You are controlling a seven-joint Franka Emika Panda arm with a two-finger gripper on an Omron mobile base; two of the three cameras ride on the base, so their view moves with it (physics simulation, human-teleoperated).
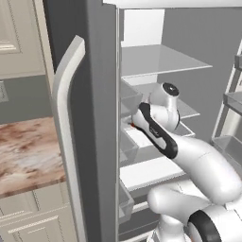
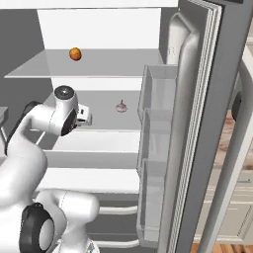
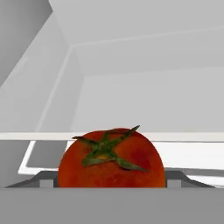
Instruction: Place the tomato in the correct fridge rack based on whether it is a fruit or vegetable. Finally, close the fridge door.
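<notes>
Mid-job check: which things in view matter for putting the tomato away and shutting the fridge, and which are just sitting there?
Part of the job:
- tomato, close in front of the hand camera, by the gripper
- fridge shelves
- open fridge door, to be closed last
- orange fruit on the upper shelf, marking the fruit rack
- small pinkish item on the middle shelf, marking the vegetable rack

Just sitting there:
- marble counter

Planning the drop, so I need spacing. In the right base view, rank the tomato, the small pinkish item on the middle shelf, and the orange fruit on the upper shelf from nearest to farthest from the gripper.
1. Tomato: at the gripper itself, between the fingers.
2. Pinkish item: same shelf level, off to the gripper's right.
3. Orange fruit: one shelf up, above the gripper.
</notes>
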